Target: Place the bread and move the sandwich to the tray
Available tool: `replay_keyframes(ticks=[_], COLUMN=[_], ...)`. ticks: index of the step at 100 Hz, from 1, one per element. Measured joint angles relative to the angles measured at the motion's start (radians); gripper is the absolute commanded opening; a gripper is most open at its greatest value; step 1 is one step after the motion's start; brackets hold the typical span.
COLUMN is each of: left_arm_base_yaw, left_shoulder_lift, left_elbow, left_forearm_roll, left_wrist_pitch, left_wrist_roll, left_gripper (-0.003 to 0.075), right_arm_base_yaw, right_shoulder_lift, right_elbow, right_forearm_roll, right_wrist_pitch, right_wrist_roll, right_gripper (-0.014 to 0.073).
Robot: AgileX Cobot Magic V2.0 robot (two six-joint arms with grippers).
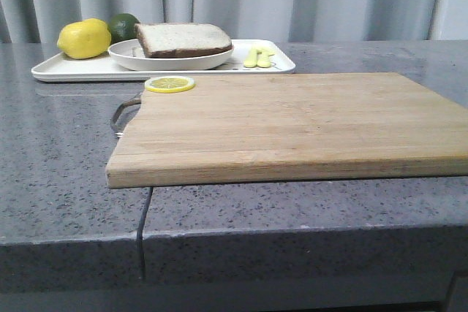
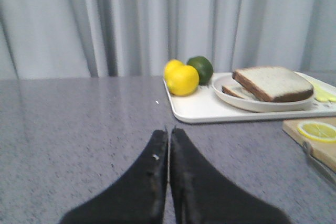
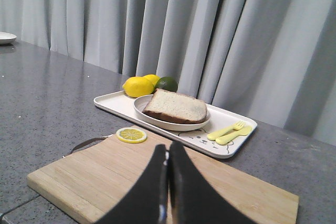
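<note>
The bread (image 1: pixel 183 38), a thick pale slice with a dark crust, lies on top of the sandwich in the round white plate (image 1: pixel 146 61). The plate stands on the white tray (image 1: pixel 73 69) at the back left. A thinner lower slice (image 2: pixel 236 92) shows under the bread; no egg shows. My left gripper (image 2: pixel 169 129) is shut and empty over the grey counter, short of the tray (image 2: pixel 210 109). My right gripper (image 3: pixel 168 146) is shut and empty above the wooden board, short of the bread (image 3: pixel 176 106) and the tray (image 3: pixel 113 103). Neither gripper shows in the front view.
The wooden cutting board (image 1: pixel 292 122) fills the middle, with a lemon slice (image 1: pixel 170 84) at its far left corner and a metal handle (image 1: pixel 124 111). On the tray are a lemon (image 1: pixel 84 38), a lime (image 1: pixel 123 25) and yellow cutlery (image 1: pixel 258 56). Curtains hang behind.
</note>
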Motion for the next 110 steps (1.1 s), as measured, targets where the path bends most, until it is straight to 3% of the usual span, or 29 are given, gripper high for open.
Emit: replay_keyframes(ticks=[8,21,33,72,110], left_arm_base_yaw=[0.0,0.0,0.0,0.023,0.023], left_shoulder_lift=[-0.015,-0.015,-0.015,-0.015,-0.015], left_elbow=[0.038,0.096,0.098,0.098,0.099], left_forearm_roll=[0.132,0.193,0.206,0.203,0.188], left_wrist_pitch=[-0.046,-0.05,-0.029,0.234,0.235], left_wrist_roll=[-0.133,-0.218,-0.224,-0.224,-0.224], left_gripper=[-0.002,-0.0019,-0.0019,-0.002,-0.002], right_arm_base_yaw=[0.0,0.0,0.0,0.0,0.0], right_shoulder_lift=[0.0,0.0,0.0,0.0,0.0], right_elbow=[0.0,0.0,0.0,0.0,0.0], right_forearm_roll=[0.0,0.0,0.0,0.0,0.0], right_wrist_pitch=[0.0,0.0,0.0,0.0,0.0], right_wrist_roll=[0.0,0.0,0.0,0.0,0.0], right_gripper=[-0.0067,-0.0067,-0.0067,-0.0067,-0.0067])
